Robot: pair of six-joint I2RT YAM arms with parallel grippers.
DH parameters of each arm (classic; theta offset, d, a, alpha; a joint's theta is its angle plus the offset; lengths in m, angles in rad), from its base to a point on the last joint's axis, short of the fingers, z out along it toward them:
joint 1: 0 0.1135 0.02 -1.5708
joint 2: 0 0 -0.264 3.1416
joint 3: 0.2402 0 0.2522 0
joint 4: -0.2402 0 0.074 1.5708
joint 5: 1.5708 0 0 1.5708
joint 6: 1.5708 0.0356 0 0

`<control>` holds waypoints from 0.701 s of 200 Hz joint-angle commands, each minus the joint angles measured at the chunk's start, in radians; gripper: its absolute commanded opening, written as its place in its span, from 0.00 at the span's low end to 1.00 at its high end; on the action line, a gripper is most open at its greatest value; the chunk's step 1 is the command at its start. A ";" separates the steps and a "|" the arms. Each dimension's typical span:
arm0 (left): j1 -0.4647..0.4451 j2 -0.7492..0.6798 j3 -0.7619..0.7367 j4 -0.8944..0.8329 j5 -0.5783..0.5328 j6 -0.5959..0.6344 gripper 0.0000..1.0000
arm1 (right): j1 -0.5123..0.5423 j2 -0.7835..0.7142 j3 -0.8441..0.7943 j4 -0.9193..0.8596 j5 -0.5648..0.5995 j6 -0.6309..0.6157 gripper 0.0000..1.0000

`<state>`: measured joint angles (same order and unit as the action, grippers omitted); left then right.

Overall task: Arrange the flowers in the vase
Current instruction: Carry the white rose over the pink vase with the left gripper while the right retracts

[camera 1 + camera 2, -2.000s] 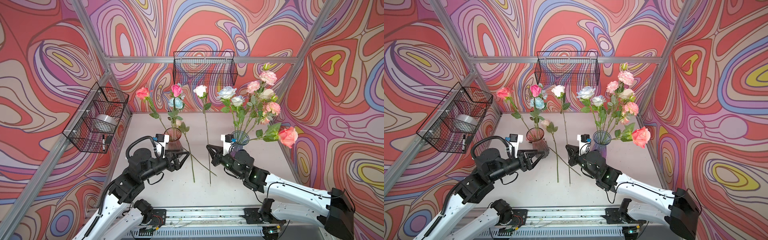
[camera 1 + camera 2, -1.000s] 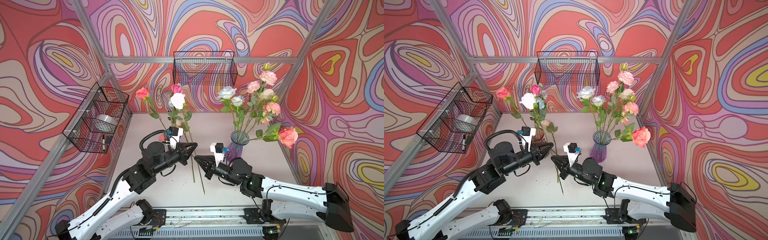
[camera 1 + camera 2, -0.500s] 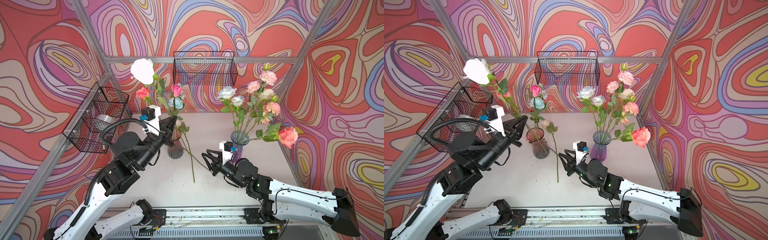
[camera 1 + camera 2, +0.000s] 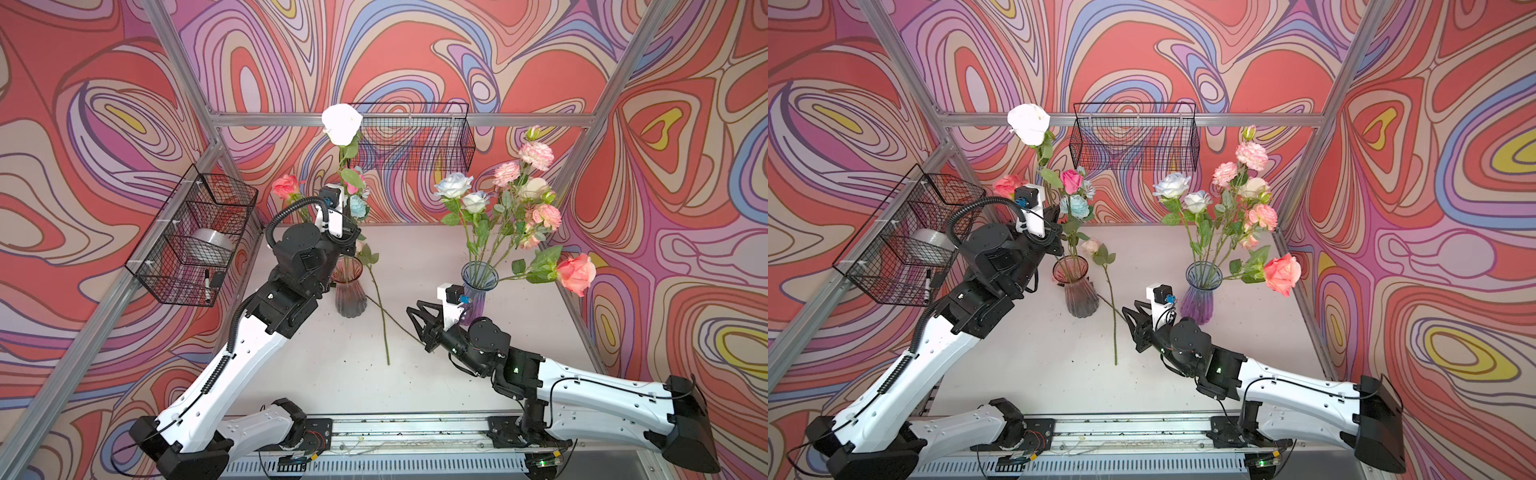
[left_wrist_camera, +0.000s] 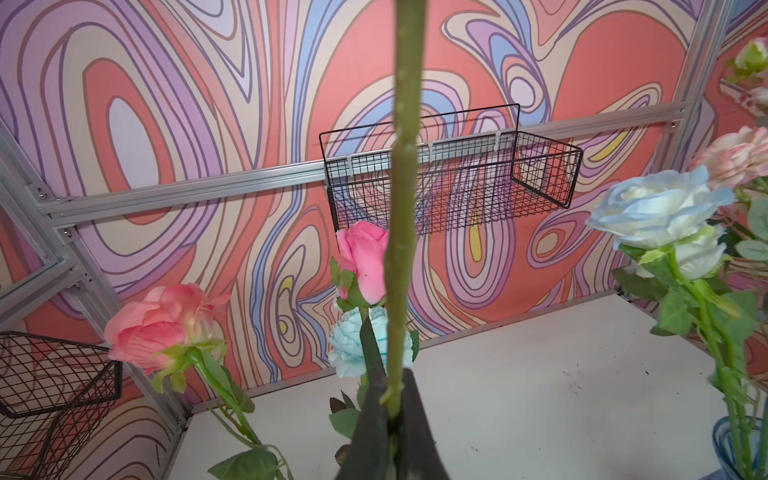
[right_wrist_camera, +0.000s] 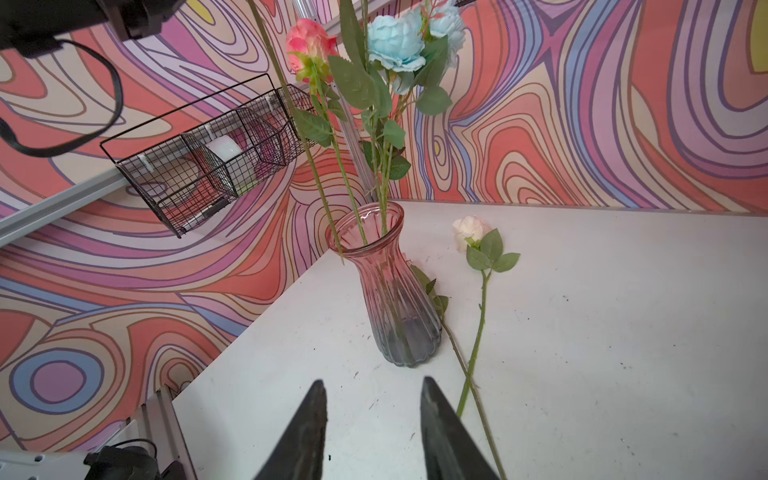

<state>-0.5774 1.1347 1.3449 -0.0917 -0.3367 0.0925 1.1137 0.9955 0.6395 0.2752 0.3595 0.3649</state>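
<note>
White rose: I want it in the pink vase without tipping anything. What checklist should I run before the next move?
1. Grip: left gripper shut on the white rose stem: ok.
2. Stem tip inside the pink vase mouth: cannot tell; in the right wrist view it ends at the rim.
3. Vase upright: ok.
4. Other arm: right gripper open, empty, apart from the vase: ok.
5. Loose cream rose lies beside the vase, not across its mouth: ok.
</note>
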 commanded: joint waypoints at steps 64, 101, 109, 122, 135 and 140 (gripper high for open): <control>0.072 -0.050 -0.058 0.031 0.145 -0.138 0.00 | 0.003 0.003 -0.011 -0.018 0.026 -0.020 0.38; 0.073 -0.044 0.101 -0.119 0.267 -0.164 0.00 | 0.003 0.042 -0.002 0.012 0.017 -0.017 0.37; 0.073 -0.036 0.126 -0.136 0.273 -0.156 0.00 | 0.003 0.055 0.003 0.020 0.010 -0.015 0.37; 0.073 -0.020 0.149 -0.149 0.250 -0.127 0.00 | 0.003 0.079 0.010 0.030 -0.004 -0.011 0.37; 0.074 -0.003 0.153 -0.140 0.211 -0.089 0.00 | 0.003 0.095 0.018 0.030 -0.025 -0.011 0.37; 0.075 0.004 0.152 -0.135 0.203 -0.076 0.00 | 0.003 0.097 0.019 0.031 -0.029 -0.011 0.37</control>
<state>-0.5068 1.1137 1.4834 -0.1841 -0.1188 -0.0372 1.1141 1.0725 0.6357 0.2852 0.3614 0.3565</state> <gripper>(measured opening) 0.056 0.375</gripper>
